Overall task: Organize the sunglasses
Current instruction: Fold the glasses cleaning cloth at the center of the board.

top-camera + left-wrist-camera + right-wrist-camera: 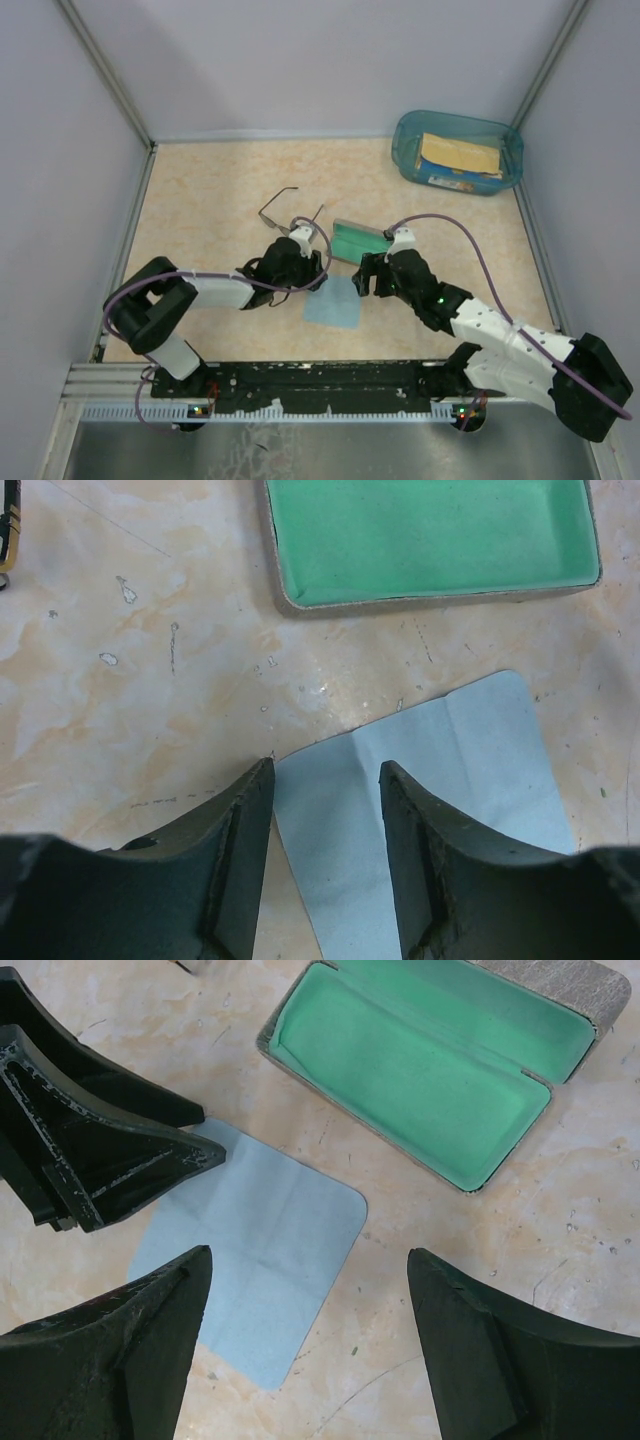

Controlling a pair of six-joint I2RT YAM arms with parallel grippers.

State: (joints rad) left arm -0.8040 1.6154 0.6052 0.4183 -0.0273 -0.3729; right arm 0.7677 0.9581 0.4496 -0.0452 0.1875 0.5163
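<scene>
Top external: the thin dark wire-framed sunglasses (278, 218) lie on the table beyond the left gripper (313, 282), near the open grey green-lined case (360, 241).

Left gripper spread, straddling the light blue square cloth's (450, 770) edge. Right gripper (310, 1255) wide open, empty.

Likely cloth pickup — descend squarely, pinch the edge, don't drag.

Robot lab cell here: blank grey panels (320, 60) box in a marbled tabletop (200, 190) (metal posts (105, 70) at the corners), left arm (190, 290) and right arm (500, 335) bolted to a slotted rail (100, 378).
</scene>
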